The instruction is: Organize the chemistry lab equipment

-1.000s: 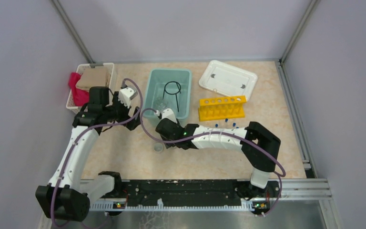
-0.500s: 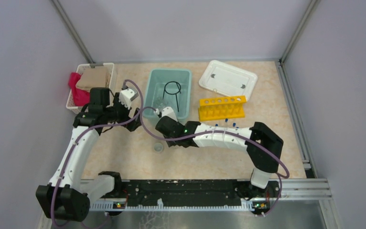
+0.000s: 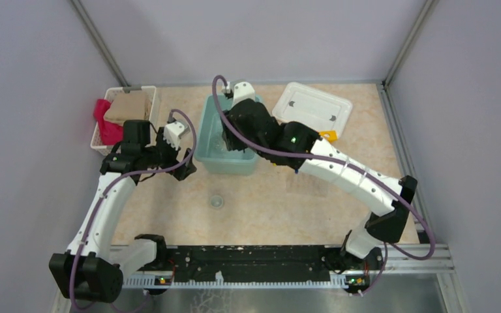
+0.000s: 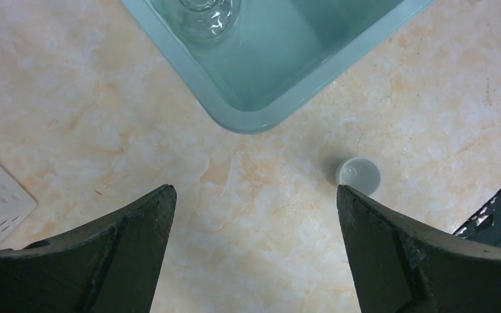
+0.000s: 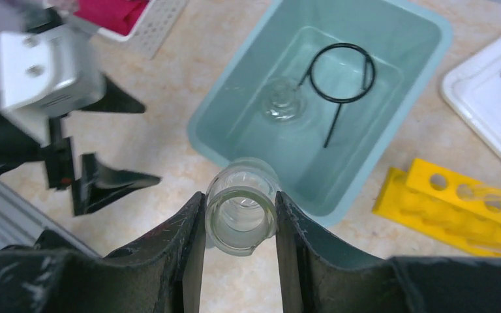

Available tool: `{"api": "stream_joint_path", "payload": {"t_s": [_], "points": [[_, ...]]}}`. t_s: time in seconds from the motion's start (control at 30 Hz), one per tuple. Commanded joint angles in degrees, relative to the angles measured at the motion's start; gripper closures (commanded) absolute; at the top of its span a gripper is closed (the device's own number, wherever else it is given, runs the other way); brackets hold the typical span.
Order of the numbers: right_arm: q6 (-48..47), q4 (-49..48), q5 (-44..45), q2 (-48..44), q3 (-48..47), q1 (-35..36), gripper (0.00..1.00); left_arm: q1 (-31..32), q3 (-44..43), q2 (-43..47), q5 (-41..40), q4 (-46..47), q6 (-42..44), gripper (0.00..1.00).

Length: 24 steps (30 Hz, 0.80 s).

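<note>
My right gripper (image 5: 240, 195) is shut on a small clear glass beaker (image 5: 241, 225), held roughly upright high above the teal bin (image 5: 430, 65). Inside the bin lie a black wire ring with a straight handle (image 5: 339, 72) and another clear glass piece (image 5: 282, 104). The yellow holed rack (image 5: 456, 202) stands right of the bin. Left of the bin, my left gripper (image 4: 254, 190) hangs open over bare table, with nothing between its fingers. A small clear cup-like piece (image 4: 359, 175) stands on the table by its right finger. Test tubes (image 3: 306, 182) lie partly under my right arm.
A white lid (image 3: 313, 107) lies at the back right. The white basket (image 3: 114, 117) with red and tan cloths sits at the far left, close behind the left gripper (image 3: 184, 163). The right arm stretches diagonally across the table's right half.
The right arm swung up from the table's front middle to over the teal bin, its jaws closed on the beaker. The left arm stayed where it was.
</note>
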State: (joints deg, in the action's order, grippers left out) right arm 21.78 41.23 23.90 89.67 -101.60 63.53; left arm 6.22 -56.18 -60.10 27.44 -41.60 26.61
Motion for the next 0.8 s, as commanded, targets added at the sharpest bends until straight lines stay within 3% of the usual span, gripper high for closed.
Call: {"api": "stream_joint_path", "payload": {"t_s": [0.0,0.33,0.77], "points": [[-0.78,3.27,-0.48,3.44,-2.59,-6.1,1.0,-0.33,-0.49,1.14,2.09,-0.86,0.02,0.01],[-1.91,0.38,0.73,14.17,-2.98,-9.21,1.0,-0.33,0.66,0.88,3.07,-1.61,3.12,0.04],[-1.38,-3.74,-0.91,21.49,-1.01,-11.39,1.0,-0.16,4.99,0.06,10.85,-2.45,10.9,0.08]]}}
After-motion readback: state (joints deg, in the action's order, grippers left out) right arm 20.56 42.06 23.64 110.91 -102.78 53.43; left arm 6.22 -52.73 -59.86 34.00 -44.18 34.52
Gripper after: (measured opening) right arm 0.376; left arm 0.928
